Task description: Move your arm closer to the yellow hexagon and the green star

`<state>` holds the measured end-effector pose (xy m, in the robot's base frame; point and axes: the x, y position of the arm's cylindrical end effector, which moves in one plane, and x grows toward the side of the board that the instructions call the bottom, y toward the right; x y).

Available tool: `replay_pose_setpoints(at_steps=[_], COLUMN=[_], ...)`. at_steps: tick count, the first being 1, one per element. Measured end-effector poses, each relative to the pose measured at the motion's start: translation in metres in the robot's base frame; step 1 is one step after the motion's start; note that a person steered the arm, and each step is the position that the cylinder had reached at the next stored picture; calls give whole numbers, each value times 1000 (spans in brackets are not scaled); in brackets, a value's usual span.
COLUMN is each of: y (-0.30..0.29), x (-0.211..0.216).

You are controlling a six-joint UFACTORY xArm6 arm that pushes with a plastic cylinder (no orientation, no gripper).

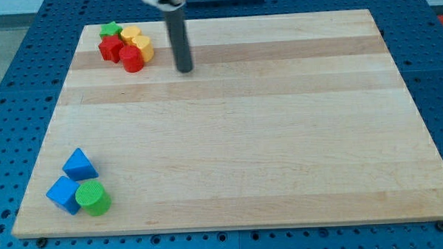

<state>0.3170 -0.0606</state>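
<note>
just right of yellow hexagon (131,33), green star (111,29), my tip (185,68), end effector visible

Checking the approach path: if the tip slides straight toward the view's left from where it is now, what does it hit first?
Probably the red cylinder; the yellow heart-like block sits just above that line. Depth unclear, so it might pass just below the cluster.

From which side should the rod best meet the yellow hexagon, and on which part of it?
No gripping here, only contact. My tip stands to the view's right of the top-left cluster. The yellow hexagon has the green star on its left and red blocks below-left, so its right face, a side that looks free, is probably best, approached from the view's right.
</note>
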Motion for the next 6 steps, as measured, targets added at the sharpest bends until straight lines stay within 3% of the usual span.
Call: replay_pose_setpoints(at_steps=[1,3,5,6], y=[8,-90,-92,-123], x=[-47,-117,-119,-119])
